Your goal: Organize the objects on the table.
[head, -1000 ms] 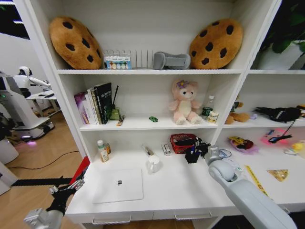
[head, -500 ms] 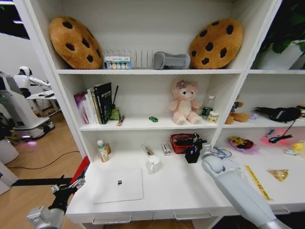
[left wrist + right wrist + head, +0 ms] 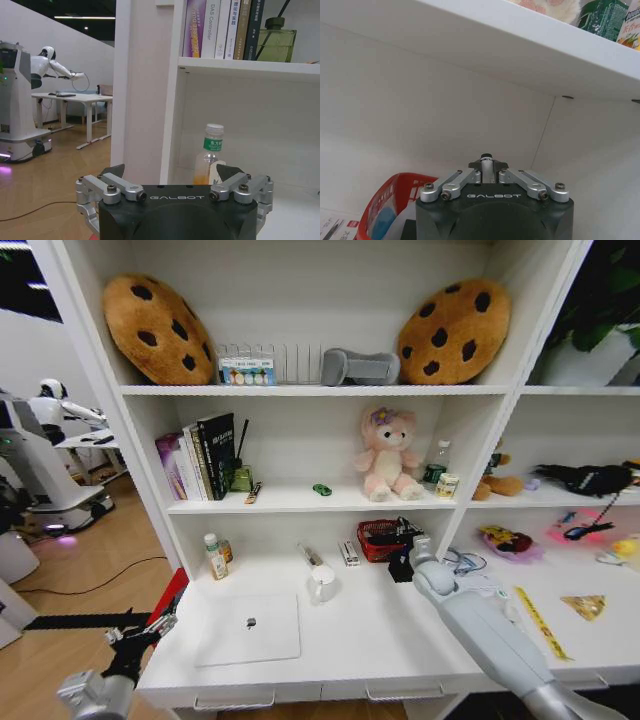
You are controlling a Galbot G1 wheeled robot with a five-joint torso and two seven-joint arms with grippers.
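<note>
The silver laptop (image 3: 248,628) lies closed on the left part of the white table (image 3: 380,640). A tiny green toy car (image 3: 321,489) sits on the shelf above. My right gripper (image 3: 405,540) hangs at the back of the table, over the black pen holder (image 3: 401,567) beside the red basket (image 3: 381,539). In the right wrist view, the right gripper (image 3: 490,172) is shut on a thin marker pen (image 3: 487,158) with a dark cap. My left gripper (image 3: 140,635) waits off the table's left edge, and it stands open (image 3: 170,172) with nothing between its fingers.
A white mug (image 3: 322,583) stands behind the laptop and a drink bottle (image 3: 213,556) at the back left. Books (image 3: 200,455) and a pink plush bear (image 3: 385,455) fill the shelf above. The shelf board (image 3: 485,45) is close above my right gripper.
My right arm has swung left and farther back, carrying the gripper from beside the pen holder to over it near the basket. The left arm has barely moved.
</note>
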